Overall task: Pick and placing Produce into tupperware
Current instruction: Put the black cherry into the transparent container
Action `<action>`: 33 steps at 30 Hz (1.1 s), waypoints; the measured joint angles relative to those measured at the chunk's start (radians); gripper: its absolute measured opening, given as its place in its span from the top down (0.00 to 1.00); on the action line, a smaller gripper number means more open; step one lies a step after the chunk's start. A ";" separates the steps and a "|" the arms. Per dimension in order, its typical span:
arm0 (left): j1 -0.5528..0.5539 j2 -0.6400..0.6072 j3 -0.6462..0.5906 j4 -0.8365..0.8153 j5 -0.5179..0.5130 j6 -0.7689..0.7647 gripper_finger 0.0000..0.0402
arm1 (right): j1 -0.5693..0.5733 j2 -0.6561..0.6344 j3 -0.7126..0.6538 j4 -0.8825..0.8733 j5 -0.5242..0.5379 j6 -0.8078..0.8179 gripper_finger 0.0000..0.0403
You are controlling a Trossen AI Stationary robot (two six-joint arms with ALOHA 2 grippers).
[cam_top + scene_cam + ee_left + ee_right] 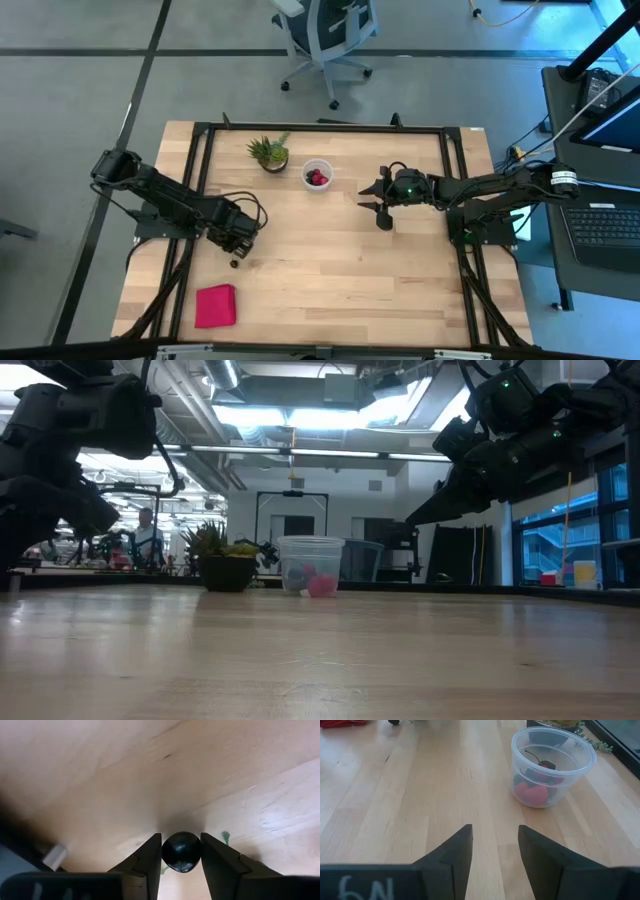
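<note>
A dark, almost black cherry [181, 851] sits between the fingers of my left gripper [181, 840], which points down at the table's left part [238, 257]. The clear round tupperware [317, 176] stands on its base near the far edge and holds several red fruits [536, 792], one with a thin stem. It also shows in the low view [310, 565]. My right gripper [495, 834] is open and empty. It hovers above the table, to the right of the tupperware [552, 765], with its fingers pointing toward it [374, 205]. My left gripper pinches the dark cherry's two opposite sides [165, 851] between its fingertips [150, 857]. The fingers come from above, pointing down. The cherry is at the table top or just over it; whether it rests on the wood I cannot tell.
A spiky green potted plant [270, 152] stands just left of the tupperware. A flat pink-red cloth [215, 305] lies near the table's near left corner. A black frame [320, 129] runs around the table top. Bare wood lies between the two grippers.
</note>
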 joint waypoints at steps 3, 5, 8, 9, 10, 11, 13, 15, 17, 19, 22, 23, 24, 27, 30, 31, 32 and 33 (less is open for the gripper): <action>0.022 -0.001 0.003 0.012 -0.016 0.077 0.73 | 0.000 0.000 0.000 0.000 0.000 -0.008 0.60; 0.045 0.000 0.015 0.019 -0.039 0.154 0.73 | 0.000 0.000 0.000 0.000 0.000 -0.019 0.60; 0.088 0.002 0.058 0.022 -0.086 0.296 0.72 | 0.000 0.000 0.000 0.001 0.000 -0.019 0.60; 0.102 0.002 0.078 0.023 -0.103 0.353 0.72 | 0.000 0.000 0.000 0.001 0.000 -0.019 0.60; 0.118 0.002 0.099 0.022 -0.118 0.411 0.72 | 0.000 0.000 0.000 0.001 0.000 -0.019 0.60; 0.134 0.002 0.122 0.024 -0.134 0.470 0.72 | 0.000 0.000 0.000 0.001 0.000 -0.019 0.60; 0.167 0.002 0.174 0.040 -0.164 0.590 0.73 | 0.000 0.000 0.000 0.001 0.000 -0.019 0.60; 0.199 0.002 0.230 0.064 -0.196 0.710 0.73 | 0.000 0.000 0.000 0.001 0.000 -0.019 0.60; 0.233 0.002 0.284 0.107 -0.231 0.836 0.73 | 0.000 0.000 0.000 0.001 0.000 -0.019 0.60; 0.262 0.002 0.333 0.174 -0.253 0.964 0.72 | 0.000 0.000 0.000 0.001 0.000 -0.019 0.60; 0.306 0.002 0.390 0.304 -0.252 1.142 0.71 | 0.000 0.000 0.000 0.001 0.000 -0.019 0.60; 0.320 0.002 0.406 0.352 -0.252 1.192 0.71 | 0.000 0.000 0.000 0.001 0.000 -0.019 0.60; 0.335 0.001 0.417 0.406 -0.252 1.237 0.71 | 0.000 0.000 0.000 0.001 0.000 -0.019 0.60; 0.379 0.001 0.436 0.519 -0.253 1.327 0.72 | 0.000 0.000 0.000 0.001 0.000 -0.019 0.60; 0.420 0.001 0.437 0.615 -0.252 1.377 0.73 | 0.000 0.000 0.000 0.001 0.000 -0.019 0.60; 0.435 0.002 0.437 0.634 -0.251 1.383 0.73 | 0.000 0.000 0.000 0.001 0.000 -0.019 0.60; 0.451 0.008 0.437 0.654 -0.251 1.384 0.72 | 0.000 0.000 0.000 0.001 0.000 -0.019 0.60; 0.464 0.014 0.439 0.665 -0.251 1.384 0.72 | 0.000 0.000 0.000 0.001 0.000 -0.019 0.60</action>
